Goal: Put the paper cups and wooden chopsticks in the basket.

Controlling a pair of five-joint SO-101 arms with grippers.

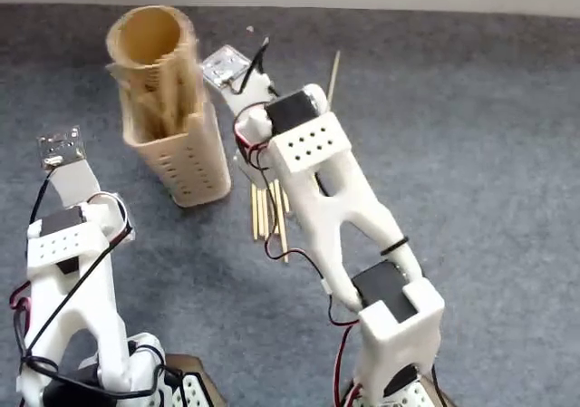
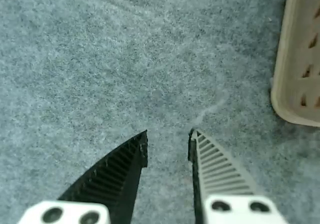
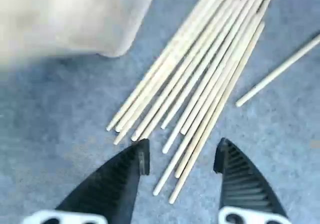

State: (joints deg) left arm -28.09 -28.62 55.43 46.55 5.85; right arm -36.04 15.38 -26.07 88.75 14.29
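Observation:
A tall beige perforated basket (image 1: 190,167) stands on the grey carpet with a stack of tan paper cups (image 1: 152,44) sticking out of its top. A bundle of wooden chopsticks (image 3: 200,79) lies on the carpet beside the basket, partly under the right arm (image 1: 313,153). My right gripper (image 3: 182,149) is open just above the near ends of the bundle, touching none. One single chopstick (image 3: 277,72) lies apart. My left gripper (image 2: 167,134) is open over bare carpet, with the basket's corner (image 2: 300,59) off to one side.
The chopstick bundle (image 1: 268,212) and the lone chopstick (image 1: 333,73) lie to the right of the basket. The left arm (image 1: 68,244) stands left of the basket. Open grey carpet stretches across the right half of the table.

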